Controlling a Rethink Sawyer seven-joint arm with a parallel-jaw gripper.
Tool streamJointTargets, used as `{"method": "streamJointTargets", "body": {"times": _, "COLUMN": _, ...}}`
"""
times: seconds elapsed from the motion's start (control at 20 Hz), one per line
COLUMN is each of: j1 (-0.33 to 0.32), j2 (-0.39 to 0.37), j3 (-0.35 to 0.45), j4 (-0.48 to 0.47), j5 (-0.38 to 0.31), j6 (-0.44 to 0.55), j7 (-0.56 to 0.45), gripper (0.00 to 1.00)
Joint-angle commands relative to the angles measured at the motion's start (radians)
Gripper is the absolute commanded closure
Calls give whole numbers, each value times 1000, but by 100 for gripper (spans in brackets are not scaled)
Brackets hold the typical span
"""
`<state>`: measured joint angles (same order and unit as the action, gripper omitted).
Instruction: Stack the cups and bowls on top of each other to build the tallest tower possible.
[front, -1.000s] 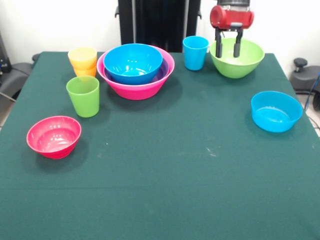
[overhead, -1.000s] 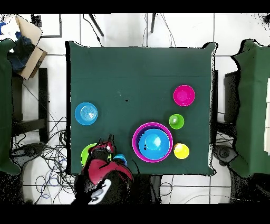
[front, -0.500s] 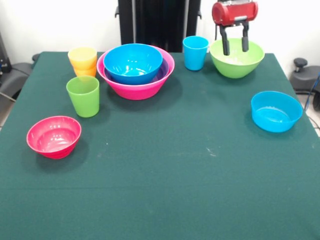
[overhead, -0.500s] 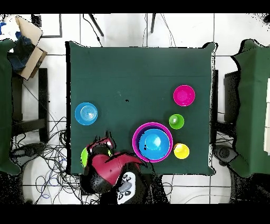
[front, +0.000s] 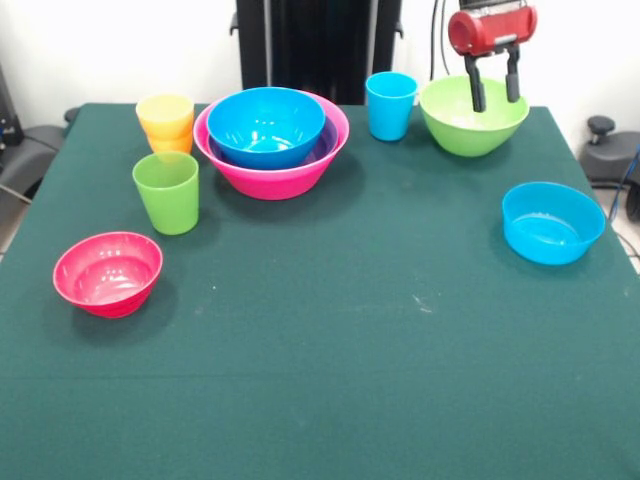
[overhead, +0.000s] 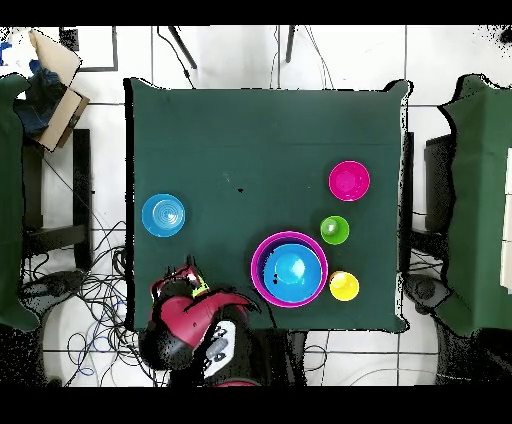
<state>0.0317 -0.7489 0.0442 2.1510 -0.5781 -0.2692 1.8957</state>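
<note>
since the earlier frames the gripper (front: 495, 88) is seen shifted rightward and slightly higher in the front view, now over the right part of the light green bowl (front: 473, 116) instead of its left part; nothing else on the table (front: 330, 330) is changed. the two dark fingers (front: 478, 88) are held apart with nothing between them, hanging down in front of the bowl's far rim. the blue cup (front: 390, 105) stands just left of that bowl. a large blue bowl (front: 265, 124) is nested in a purple bowl inside the large pink bowl (front: 272, 172). a yellow cup (front: 165, 112) is stacked on an orange one at far left, the green cup (front: 167, 192) stands nearer, the red-pink bowl (front: 107, 272) lies near left, and the light blue bowl (front: 552, 222) at right.
</note>
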Motion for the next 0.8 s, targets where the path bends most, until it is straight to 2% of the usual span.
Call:
{"method": "streamJointTargets", "body": {"times": 0.05, "j1": 31, "j2": 56, "j3": 91, "j4": -9, "j5": 11, "j6": 233, "j7": 46, "gripper": 0}}
{"method": "streamJointTargets", "body": {"times": 0.4, "j1": 72, "j2": 74, "j3": 44, "j4": -27, "j5": 7, "j6": 205, "j7": 75, "gripper": 0}}
{"method": "streamJointTargets", "body": {"times": 0.8, "j1": 49, "j2": 79, "j3": 68, "j4": -30, "j5": -14, "j6": 180, "j7": 75, "gripper": 0}}
